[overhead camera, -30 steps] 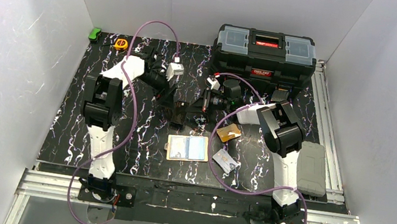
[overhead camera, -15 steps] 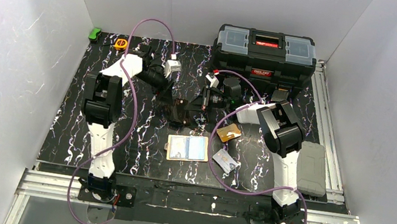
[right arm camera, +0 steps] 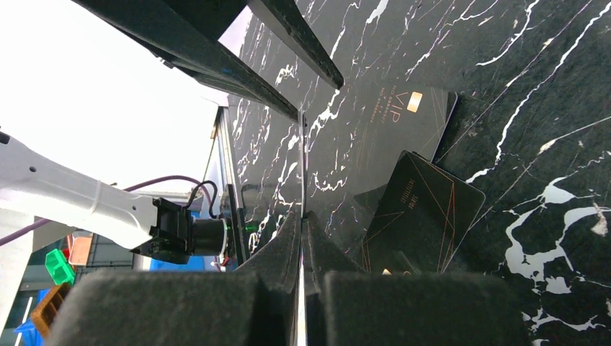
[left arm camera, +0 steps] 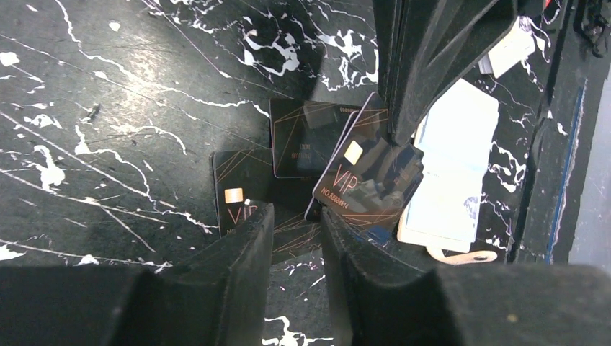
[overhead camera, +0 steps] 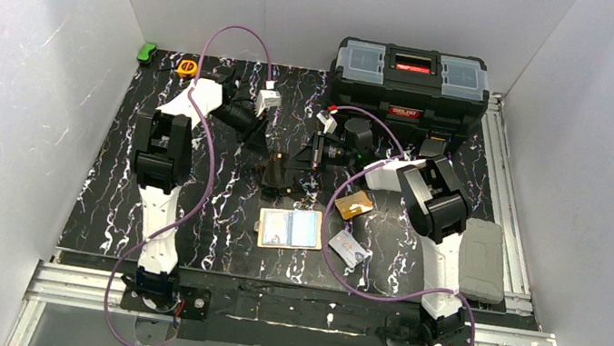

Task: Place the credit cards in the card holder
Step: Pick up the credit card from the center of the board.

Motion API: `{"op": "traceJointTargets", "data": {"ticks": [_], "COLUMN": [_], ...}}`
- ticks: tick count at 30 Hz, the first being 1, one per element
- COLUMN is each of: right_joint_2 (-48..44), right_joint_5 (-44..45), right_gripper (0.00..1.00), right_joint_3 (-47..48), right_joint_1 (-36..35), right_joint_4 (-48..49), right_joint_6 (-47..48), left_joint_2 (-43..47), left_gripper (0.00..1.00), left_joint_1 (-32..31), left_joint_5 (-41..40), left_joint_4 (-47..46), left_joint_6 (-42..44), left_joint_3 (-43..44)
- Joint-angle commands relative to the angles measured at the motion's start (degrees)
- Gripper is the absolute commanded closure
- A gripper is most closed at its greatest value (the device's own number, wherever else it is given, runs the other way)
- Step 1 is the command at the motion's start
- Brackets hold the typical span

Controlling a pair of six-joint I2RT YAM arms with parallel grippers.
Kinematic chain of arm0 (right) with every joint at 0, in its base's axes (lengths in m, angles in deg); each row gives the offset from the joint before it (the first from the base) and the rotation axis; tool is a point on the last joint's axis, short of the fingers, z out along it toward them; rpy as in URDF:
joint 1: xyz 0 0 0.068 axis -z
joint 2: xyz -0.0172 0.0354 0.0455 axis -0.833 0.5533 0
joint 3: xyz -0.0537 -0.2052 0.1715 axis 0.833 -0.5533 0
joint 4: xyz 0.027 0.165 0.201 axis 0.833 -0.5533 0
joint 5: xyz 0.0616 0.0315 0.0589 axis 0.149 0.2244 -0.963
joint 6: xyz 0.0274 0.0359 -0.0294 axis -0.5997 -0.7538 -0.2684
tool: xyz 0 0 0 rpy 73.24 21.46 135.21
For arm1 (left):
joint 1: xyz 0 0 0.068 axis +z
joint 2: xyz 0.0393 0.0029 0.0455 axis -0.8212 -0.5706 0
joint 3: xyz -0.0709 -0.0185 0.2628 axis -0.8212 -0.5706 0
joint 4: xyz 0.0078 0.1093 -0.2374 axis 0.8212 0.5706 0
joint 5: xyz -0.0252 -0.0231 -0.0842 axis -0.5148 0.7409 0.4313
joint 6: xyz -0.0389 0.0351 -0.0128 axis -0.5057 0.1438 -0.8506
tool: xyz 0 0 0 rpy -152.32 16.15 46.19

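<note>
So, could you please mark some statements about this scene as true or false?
1. The right end effector is shut on a black VIP card. True.
2. The card holder is folded shut. False: it lies open.
3. A second black card lies flat on the table. True.
4. The toolbox stands at the table's near edge. False: it stands at the far edge.
5. The left end effector is fully shut. False: its fingers stand apart.

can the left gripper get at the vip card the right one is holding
Probably yes: the card stands tilted off the table in the shut right gripper, its near corner free, and the left gripper has its part-open jaws around that corner.
</note>
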Motion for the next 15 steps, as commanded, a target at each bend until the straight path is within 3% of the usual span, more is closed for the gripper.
{"op": "traceJointTargets", "data": {"ticks": [1, 8, 11, 15], "right_joint_2": [0.18, 1.18, 1.91, 3.02], "right_joint_5": [-1.42, -0.83, -0.22, -0.06], "right_gripper": [0.99, 0.99, 0.89, 0.89], "right_joint_3": [2.7, 2.79, 2.89, 3.1], "right_joint_1": [-0.42, -0.42, -0.38, -0.38], "right_joint_4": [3.43, 2.74, 1.76, 1.42], "right_joint_6": [0.15, 0.17, 0.41, 0.28], "left_joint_2": [-1.09, -2.11, -2.03, -1.6], "left_gripper": [0.73, 0.91, 0.99, 1.0], "left_joint_1": [0.13, 0.25, 0.43, 0.57], "left_joint_5": [3.35, 3.4, 3.27, 2.31], "left_joint_4": [7.15, 10.47, 10.27, 9.05], "left_joint_6": [3.65, 5.59, 5.58, 5.17], "left_joint_3": [2.84, 4.6, 4.46, 3.75]}}
